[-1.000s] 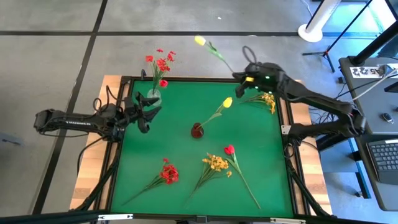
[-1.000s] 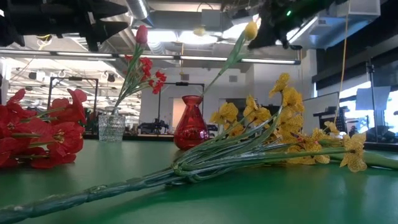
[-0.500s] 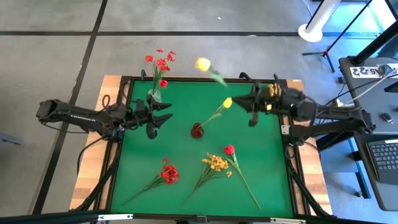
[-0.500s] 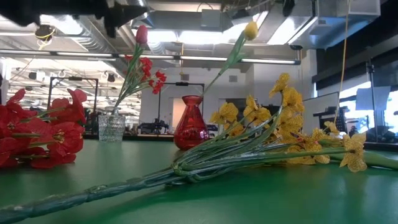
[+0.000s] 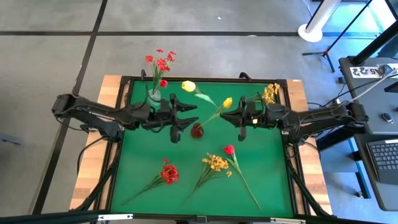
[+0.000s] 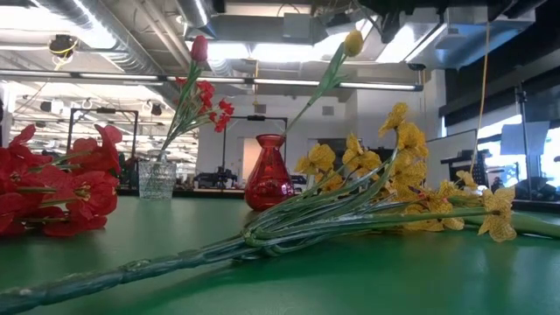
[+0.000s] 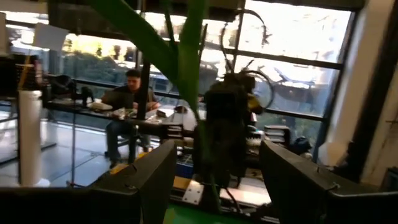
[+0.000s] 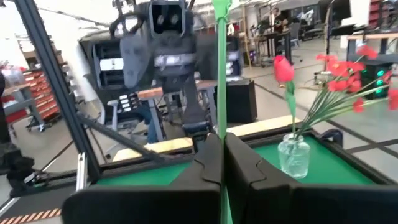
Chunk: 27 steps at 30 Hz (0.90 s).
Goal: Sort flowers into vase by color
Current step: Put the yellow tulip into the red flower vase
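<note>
Both end effectors meet above red vase: right pinches yellow tulip stem; left spread. Pass stem to left gripper.

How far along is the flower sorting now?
Done: red flowers stand in the clear vase, one yellow tulip in the red vase. In hand: right gripper, jaws shut on a second yellow tulip; left gripper open nearby. Left: red spray, red tulip, yellow spray, far yellow spray on the table.
</note>
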Motion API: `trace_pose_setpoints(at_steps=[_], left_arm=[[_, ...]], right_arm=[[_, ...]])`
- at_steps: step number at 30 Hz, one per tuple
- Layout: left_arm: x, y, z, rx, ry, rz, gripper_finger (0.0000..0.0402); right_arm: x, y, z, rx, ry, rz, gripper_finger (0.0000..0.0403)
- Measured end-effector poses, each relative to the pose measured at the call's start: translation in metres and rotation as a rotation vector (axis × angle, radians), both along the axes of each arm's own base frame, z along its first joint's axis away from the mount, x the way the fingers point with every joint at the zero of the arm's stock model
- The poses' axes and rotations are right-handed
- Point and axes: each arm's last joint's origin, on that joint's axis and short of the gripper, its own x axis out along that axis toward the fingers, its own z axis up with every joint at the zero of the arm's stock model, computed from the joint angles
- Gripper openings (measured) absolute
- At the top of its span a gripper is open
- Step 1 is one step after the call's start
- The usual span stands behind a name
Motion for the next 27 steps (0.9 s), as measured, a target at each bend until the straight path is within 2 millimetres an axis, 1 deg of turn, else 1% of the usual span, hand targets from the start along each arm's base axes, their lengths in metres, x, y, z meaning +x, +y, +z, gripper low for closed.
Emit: trace_pose_setpoints(at_steps=[4,9,15,21,27], left_arm=[[0.015,0.007,0.004,-0.036,-0.002,0.092,0.0224],[0.022,0.012,0.006,-0.044,-0.044,0.089,0.0224],[0.021,0.011,0.012,-0.044,-0.109,0.067,0.0224],[0.021,0.013,0.013,-0.045,-0.121,0.072,0.0224],[0.021,0.018,0.013,-0.045,-0.127,0.087,0.0224]], right_arm=[[0.002,0.004,-0.003,-0.001,0.011,0.017,0.0],[0.003,0.006,-0.003,-0.001,0.016,0.024,0.0],[0.003,0.006,-0.005,-0.002,0.031,0.023,0.0],[0.003,0.006,-0.005,-0.003,0.032,0.041,0.0],[0.009,0.007,-0.012,0.0,0.06,0.06,0.0]])
